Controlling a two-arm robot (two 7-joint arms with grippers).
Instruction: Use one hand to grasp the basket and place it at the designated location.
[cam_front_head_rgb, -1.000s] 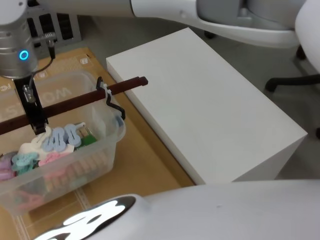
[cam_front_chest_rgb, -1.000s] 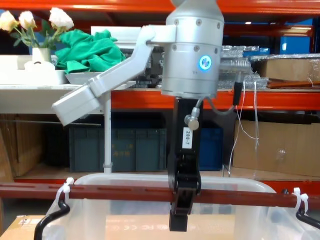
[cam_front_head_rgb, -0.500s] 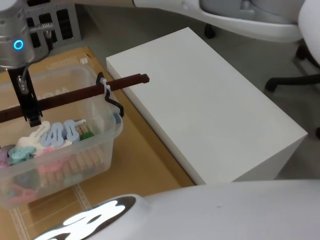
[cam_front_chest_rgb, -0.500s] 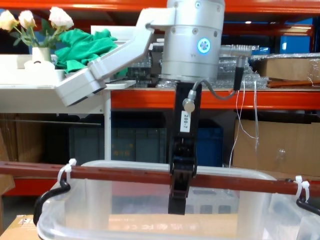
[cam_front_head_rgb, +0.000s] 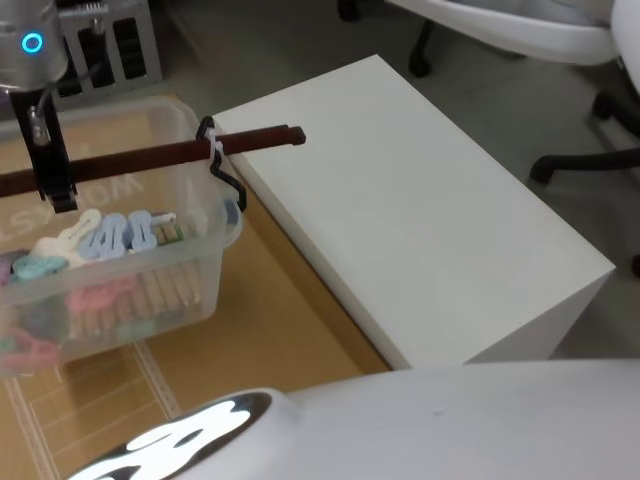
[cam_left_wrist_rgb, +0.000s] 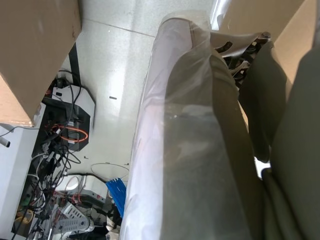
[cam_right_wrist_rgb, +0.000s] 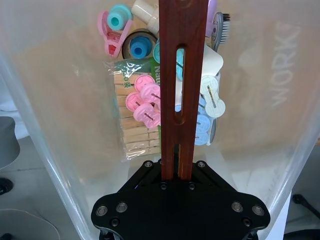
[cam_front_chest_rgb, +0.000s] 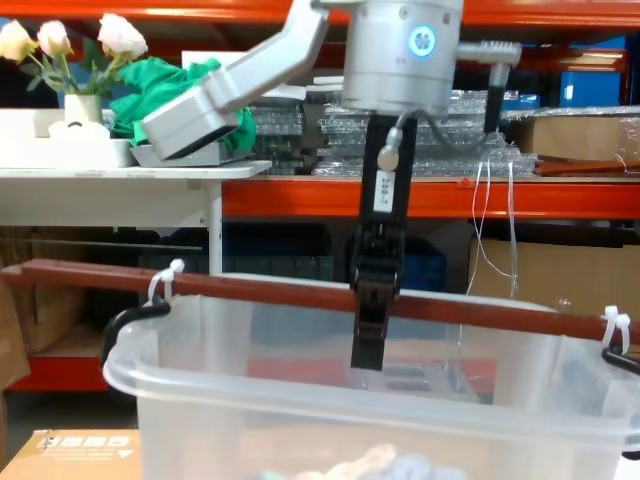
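Note:
The basket (cam_front_head_rgb: 195, 285) is a translucent whitish bin holding pastel clips and wooden clothespins (cam_right_wrist_rgb: 142, 130). It hangs over the brown cardboard sheet at the left of the head view. A dark red-brown handle bar (cam_front_head_rgb: 150, 155) spans its top, tied with a white zip tie and black clips (cam_front_head_rgb: 222, 178). My right gripper (cam_front_head_rgb: 60, 195) reaches down from a silver arm with a blue ring light and is shut on the middle of that bar (cam_right_wrist_rgb: 182, 75). In the chest view the gripper (cam_front_chest_rgb: 368, 345) holds the bar (cam_front_chest_rgb: 260, 290) slightly tilted, its left end higher, above the rim (cam_front_chest_rgb: 300, 400).
A large white box (cam_front_head_rgb: 400, 210) stands just right of the basket, with the bar's end reaching over its near corner. Cardboard sheet (cam_front_head_rgb: 270, 330) covers the floor under the basket. Chair legs (cam_front_head_rgb: 590, 160) stand at far right. Orange shelving (cam_front_chest_rgb: 300, 195) fills the background.
My right gripper has risen with the handle bar in it, and the basket has come up with it and shifted a little. The bar now tilts more.

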